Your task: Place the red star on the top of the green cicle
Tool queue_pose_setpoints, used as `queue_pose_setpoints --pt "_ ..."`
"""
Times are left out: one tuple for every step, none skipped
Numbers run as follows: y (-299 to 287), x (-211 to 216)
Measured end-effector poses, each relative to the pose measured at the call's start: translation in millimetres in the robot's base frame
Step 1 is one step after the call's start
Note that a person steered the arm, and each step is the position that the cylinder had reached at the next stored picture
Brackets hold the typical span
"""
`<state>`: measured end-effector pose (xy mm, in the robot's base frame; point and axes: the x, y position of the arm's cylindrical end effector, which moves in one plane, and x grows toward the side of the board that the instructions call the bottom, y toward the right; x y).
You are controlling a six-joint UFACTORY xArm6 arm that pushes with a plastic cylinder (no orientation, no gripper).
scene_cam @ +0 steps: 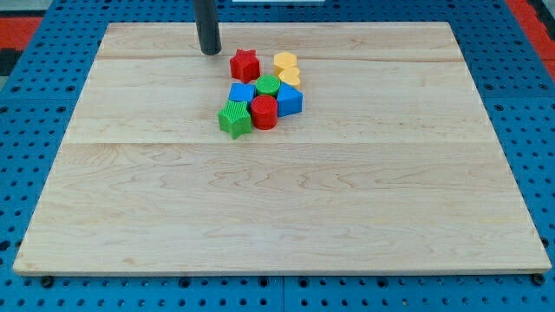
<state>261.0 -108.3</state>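
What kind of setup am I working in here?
Likely a lab tabletop rig: a wooden board on a blue pegboard base, small coloured blocks like the red star, my tip left of it.

Lighting: bright, even, diffuse, seemingly from overhead; colours saturated. Shadows: short and soft, hugging the bases of the clustered blocks, e.g. the red star (pixel 244 65) and the green star (pixel 234 119); a faint dark patch at my tip (pixel 210 52). Glare: none on the counter (pixel 286 208); wood grain reads clearly across its surface. Focus: sharp at centre, slight softness toward the 12 o'clock edge. Distortion: counter edges converge toward 12 o'clock; no obvious bowing. Noise: low.
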Motion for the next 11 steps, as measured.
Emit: queue_pose_setpoints --pt "8.3 3.6" --pt "23.1 4.7" --pt "27.9 16.2" --pt "28.0 24.7" --pt "34.7 30.6" --pt "39.0 37.3" --pt "42.7 41.8" --pt "45.1 43.4" --pt "50.7 43.4" --pt "53.9 43.4" --pt "55.3 43.4"
